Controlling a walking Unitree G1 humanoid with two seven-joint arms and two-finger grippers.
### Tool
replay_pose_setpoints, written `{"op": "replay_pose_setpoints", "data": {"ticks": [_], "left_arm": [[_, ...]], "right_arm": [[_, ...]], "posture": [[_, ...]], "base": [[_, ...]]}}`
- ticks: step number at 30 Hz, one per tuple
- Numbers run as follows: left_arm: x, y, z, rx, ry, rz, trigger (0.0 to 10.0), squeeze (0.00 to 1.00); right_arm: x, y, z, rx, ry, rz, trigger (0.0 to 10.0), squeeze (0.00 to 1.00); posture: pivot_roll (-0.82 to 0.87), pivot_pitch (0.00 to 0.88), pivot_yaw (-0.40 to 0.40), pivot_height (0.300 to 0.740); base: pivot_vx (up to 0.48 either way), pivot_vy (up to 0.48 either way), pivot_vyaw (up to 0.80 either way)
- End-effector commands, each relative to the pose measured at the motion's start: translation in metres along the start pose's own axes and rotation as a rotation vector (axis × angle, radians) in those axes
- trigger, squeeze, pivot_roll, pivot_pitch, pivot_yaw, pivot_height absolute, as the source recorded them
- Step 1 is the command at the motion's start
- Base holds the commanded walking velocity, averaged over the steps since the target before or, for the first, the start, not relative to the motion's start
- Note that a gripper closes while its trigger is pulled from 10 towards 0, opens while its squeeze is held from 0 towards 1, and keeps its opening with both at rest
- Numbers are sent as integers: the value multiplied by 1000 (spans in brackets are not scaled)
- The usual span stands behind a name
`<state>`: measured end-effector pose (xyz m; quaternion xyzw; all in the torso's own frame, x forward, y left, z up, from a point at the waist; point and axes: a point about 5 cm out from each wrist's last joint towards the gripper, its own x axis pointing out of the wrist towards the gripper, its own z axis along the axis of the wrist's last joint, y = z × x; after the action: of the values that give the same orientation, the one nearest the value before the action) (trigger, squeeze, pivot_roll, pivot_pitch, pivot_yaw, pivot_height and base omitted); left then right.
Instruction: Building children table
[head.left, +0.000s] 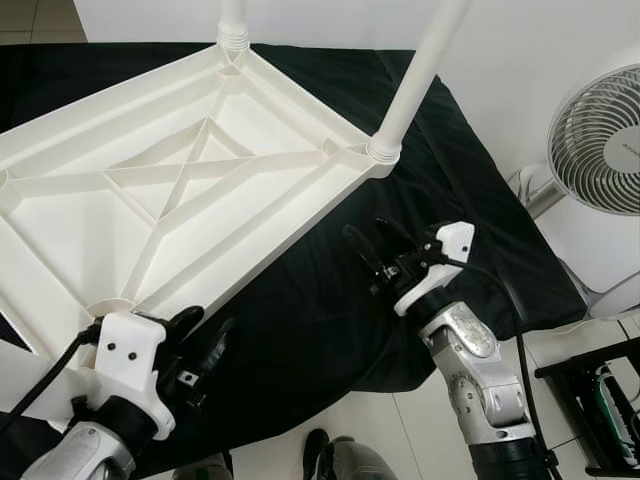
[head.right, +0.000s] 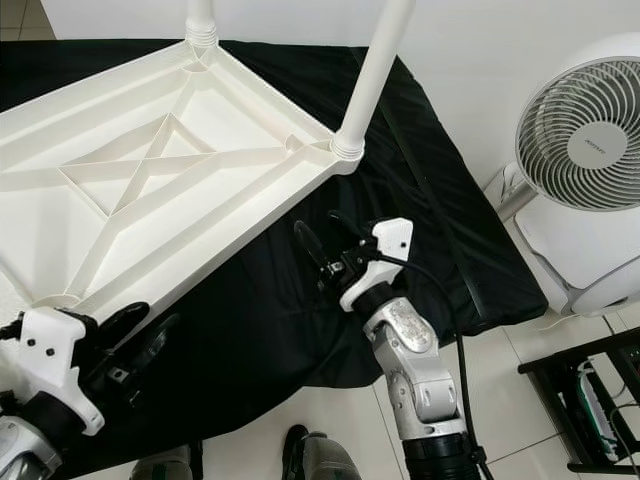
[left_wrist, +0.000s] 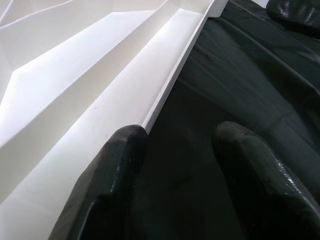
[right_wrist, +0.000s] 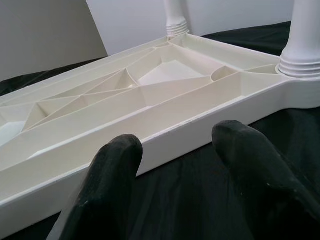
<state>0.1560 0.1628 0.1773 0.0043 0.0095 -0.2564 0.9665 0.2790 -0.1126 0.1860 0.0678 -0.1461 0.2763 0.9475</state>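
With three legs (head.left: 415, 75) seated, two of them at twelve and two o'clock, the inverted tabletop (head.left: 200, 170) awaits more; left gripper (head.left: 200, 350) and right gripper (head.left: 375, 245), both spread, hold nothing.

Black cloth (head.left: 330, 330) covers a low padded surface, draped w/ folds, edge hanging down to floor. Floor (head.left: 420, 440) is pale tile w/ thin grout lines. White wall (head.left: 520, 60) behind and to the right, evenly lit. White fan (head.left: 600, 140) w/ round grille stands just beside the cloth's right edge. Dark shelf frame (head.left: 590, 400) at lower right, near fan base.
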Motion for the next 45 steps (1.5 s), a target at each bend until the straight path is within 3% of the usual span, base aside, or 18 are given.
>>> {"op": "replay_pose_setpoints", "data": {"ticks": [1, 7, 11, 12, 18, 20, 28, 34, 40, 45], "left_arm": [[-7, -2, -6, -19, 28, -79, 10000, 0], [-28, 23, -15, 68, 36, 10, 10000, 0], [-39, 34, -14, 83, 43, 26, 10000, 0], [-49, 44, -17, 89, 72, 43, 10000, 0], [-59, 52, -21, 93, 115, 53, 10000, 0], [-70, 58, -18, 81, 142, 39, 10000, 0], [-78, 60, -12, 79, 157, 11, 10000, 0], [-87, 54, -4, 59, 141, 5, 10000, 0], [-96, 45, -5, 50, 140, 53, 10000, 0], [-113, 47, -2, 70, 174, 122, 10000, 0]], "right_arm": [[-2, -2, -3, -5, 4, -2, 10000, 0], [2, -3, -5, -2, 2, 9, 10000, 0], [5, -2, -7, 2, 0, 20, 10000, 0], [6, -2, -8, 2, -2, 26, 10000, 0], [8, -3, -9, 2, -2, 30, 10000, 0], [10, -4, -11, 0, -2, 36, 10000, 0], [12, -3, -13, 3, -3, 48, 10000, 0], [17, 1, -17, 21, -4, 71, 10000, 0], [26, 4, -19, 35, -5, 102, 10000, 0], [33, 6, -21, 44, 0, 147, 10000, 0]], "posture": [[279, 247, -145, 740], [312, 254, -145, 740], [326, 255, -147, 740], [326, 255, -147, 740], [347, 255, -150, 740], [347, 255, -150, 740], [365, 254, -153, 740], [399, 260, -162, 740], [428, 278, -189, 740], [471, 298, -228, 740]], "base": [[0, 0, 0], [0, 0, 0], [0, 0, 0], [0, 0, 0], [0, 0, 0], [0, 0, 0], [0, 0, 0], [0, 0, 0], [0, 0, 0], [0, 0, 0]]}}
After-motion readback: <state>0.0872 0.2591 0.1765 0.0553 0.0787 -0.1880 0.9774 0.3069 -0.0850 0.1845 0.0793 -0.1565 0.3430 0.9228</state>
